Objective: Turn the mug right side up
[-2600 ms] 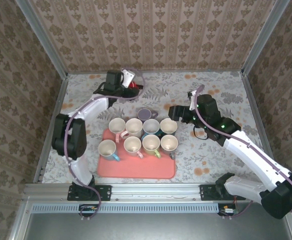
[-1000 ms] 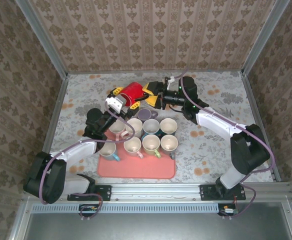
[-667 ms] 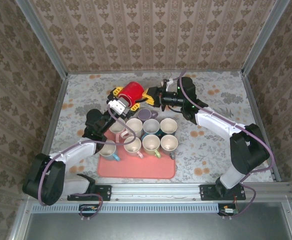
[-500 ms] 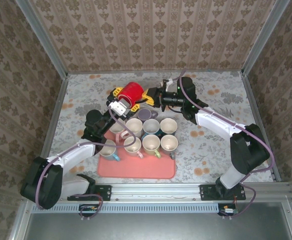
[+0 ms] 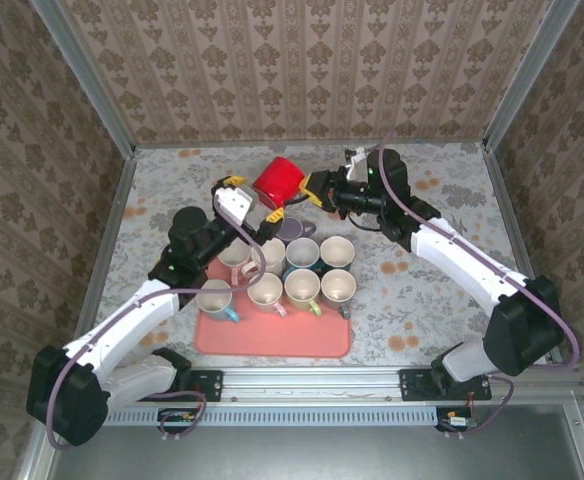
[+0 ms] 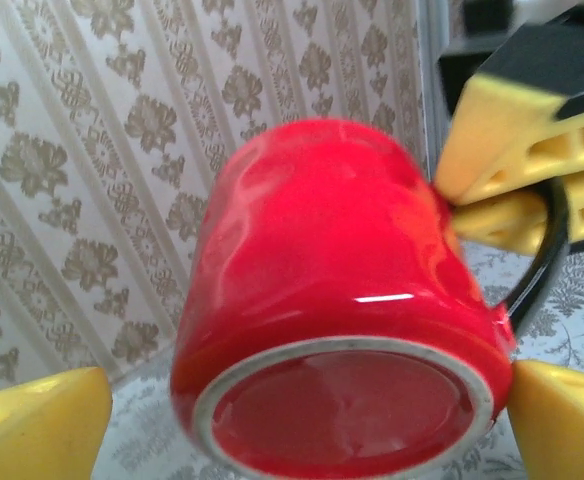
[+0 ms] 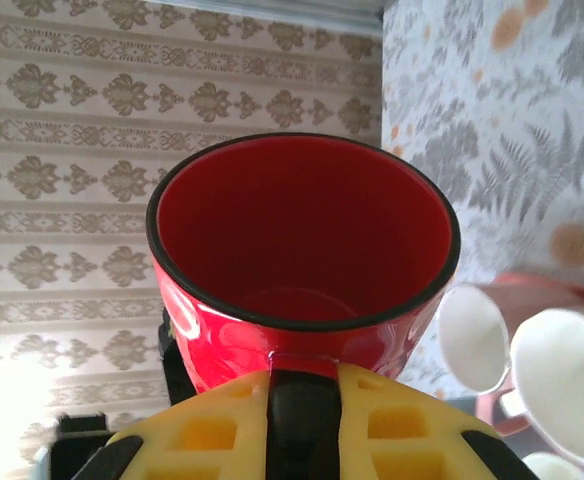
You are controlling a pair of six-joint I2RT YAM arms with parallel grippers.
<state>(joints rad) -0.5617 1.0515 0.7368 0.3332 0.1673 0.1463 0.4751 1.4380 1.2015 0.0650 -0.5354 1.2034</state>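
While the right gripper (image 5: 313, 188) is pinching the red mug (image 5: 279, 180) by its black handle (image 7: 302, 412), the mug's hanging tipped in the air just past the tray's (image 5: 272, 342) far edge. The left gripper (image 5: 254, 198) is gaping wide open, fingers either side of the mug's base.
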